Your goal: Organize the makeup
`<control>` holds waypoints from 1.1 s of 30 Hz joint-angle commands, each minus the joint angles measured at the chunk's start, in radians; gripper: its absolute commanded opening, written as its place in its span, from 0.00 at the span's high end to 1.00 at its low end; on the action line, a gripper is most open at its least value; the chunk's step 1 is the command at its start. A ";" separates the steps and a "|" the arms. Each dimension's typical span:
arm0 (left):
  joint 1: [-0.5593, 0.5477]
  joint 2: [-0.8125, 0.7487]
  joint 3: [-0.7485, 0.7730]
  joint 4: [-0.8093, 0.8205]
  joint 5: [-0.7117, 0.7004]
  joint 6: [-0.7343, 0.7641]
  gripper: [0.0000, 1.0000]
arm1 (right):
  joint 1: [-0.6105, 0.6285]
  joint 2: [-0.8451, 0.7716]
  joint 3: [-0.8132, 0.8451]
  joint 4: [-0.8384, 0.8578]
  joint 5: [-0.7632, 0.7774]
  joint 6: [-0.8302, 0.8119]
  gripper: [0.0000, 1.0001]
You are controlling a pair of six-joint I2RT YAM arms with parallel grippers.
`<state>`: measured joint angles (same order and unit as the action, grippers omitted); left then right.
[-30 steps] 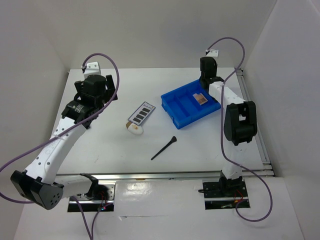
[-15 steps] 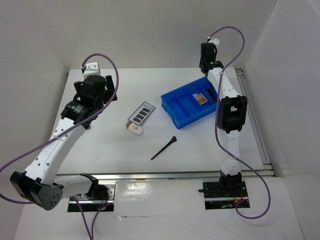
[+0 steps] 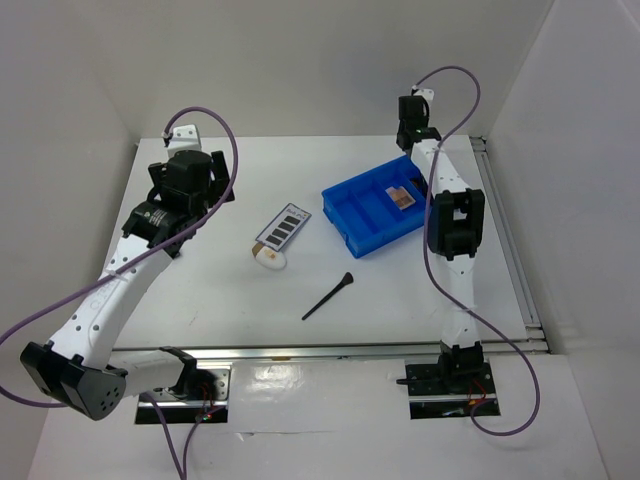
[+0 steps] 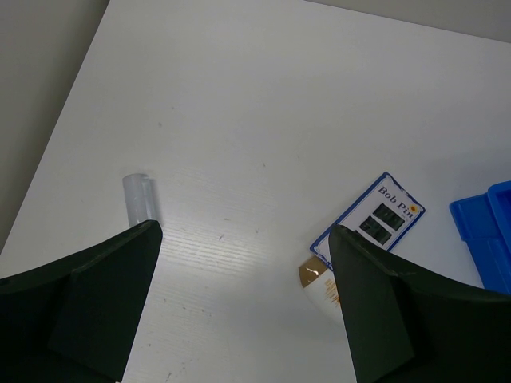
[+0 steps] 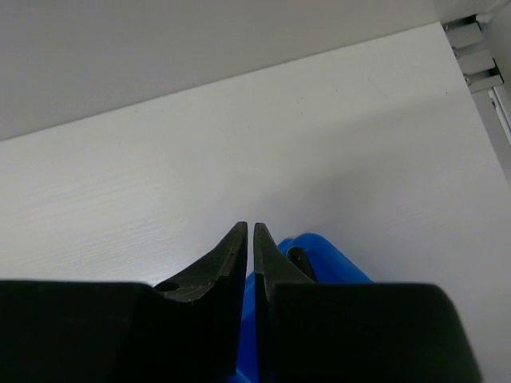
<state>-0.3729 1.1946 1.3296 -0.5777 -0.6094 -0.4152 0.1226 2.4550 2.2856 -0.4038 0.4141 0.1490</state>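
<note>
The left pincer hung spread wide with nothing between its fingers, above bare white table. Ahead of it, toward its right finger, lay the Bob Pin card. The card was white with a blue border and dark rectangular panels, flat and askew. Just beside the card's nearest corner sat the white sponge, its tan base turned toward the card and its body partly hidden behind that finger. A small clear tube stood close ahead of the left finger, near the table's side edge. Open surface stretched beyond both.

The right pincer was pressed almost together, with only a slit between the tips, and pinched nothing. It was above the far corner of the blue tray, with the back wall close ahead and a metal rail off to its right. In the top view, the tan square compact lay inside a tray compartment behind this pincer. The thin black brush lay slanted on open table, well apart from both pincers.
</note>
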 commanded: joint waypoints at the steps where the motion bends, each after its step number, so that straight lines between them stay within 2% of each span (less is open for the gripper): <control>1: -0.004 0.000 0.031 0.007 -0.021 0.016 0.00 | -0.011 0.028 0.070 0.062 0.020 0.006 0.86; 7: -0.004 0.000 0.031 0.007 -0.021 0.016 0.00 | -0.011 0.070 0.098 0.026 0.034 0.006 0.86; 13: -0.004 0.010 0.022 0.007 -0.021 0.016 0.00 | -0.011 -0.003 -0.006 0.051 0.043 0.015 0.87; 29: -0.004 0.000 0.022 0.007 -0.010 0.016 0.00 | -0.020 -0.100 -0.054 0.085 0.032 0.026 0.87; 32: -0.004 0.000 0.022 0.007 -0.010 0.016 0.00 | -0.020 -0.148 -0.064 0.076 -0.038 0.035 0.87; 33: -0.004 0.000 0.022 0.007 -0.010 0.016 0.00 | -0.020 -0.195 -0.090 0.076 -0.096 0.035 0.84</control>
<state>-0.3733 1.2026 1.3296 -0.5827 -0.6086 -0.4152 0.1085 2.4268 2.2246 -0.3744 0.4023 0.1680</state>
